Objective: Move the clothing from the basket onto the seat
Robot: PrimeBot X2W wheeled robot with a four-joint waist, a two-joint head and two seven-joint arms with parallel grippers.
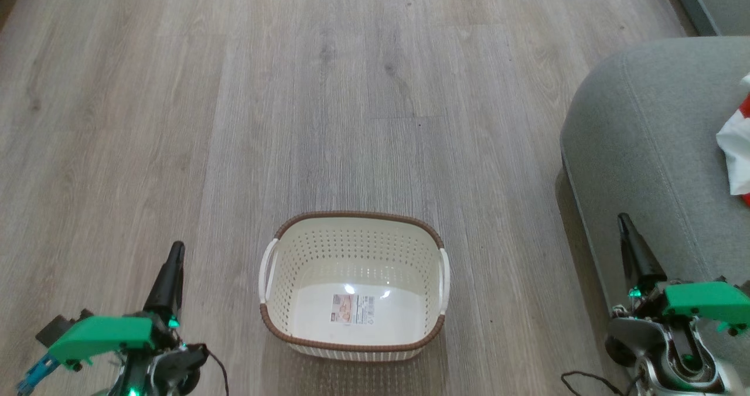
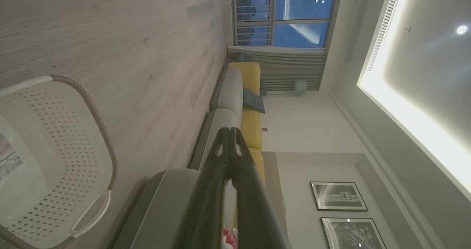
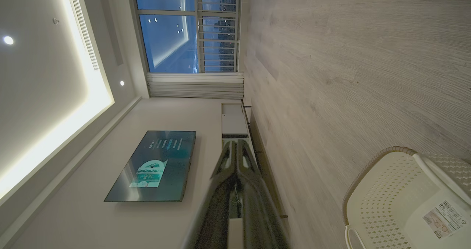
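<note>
The cream perforated basket [image 1: 354,284] with a brown rim stands on the wooden floor at the bottom centre, with nothing inside but its label sticker; it shows too in the wrist views, basket [image 2: 48,160] and basket [image 3: 408,201]. The grey-green seat [image 1: 644,144] fills the right side. White and red clothing [image 1: 737,150] lies on it at the right edge, partly cut off. My left gripper [image 1: 173,255] is shut, left of the basket, holding nothing. My right gripper [image 1: 624,223] is shut too, right of the basket beside the seat's front edge.
Grey wooden floor [image 1: 293,91] stretches ahead and to the left. In the left wrist view a long grey and yellow sofa [image 2: 239,105] runs toward a window. The right wrist view has a wall television [image 3: 154,166] and a low cabinet.
</note>
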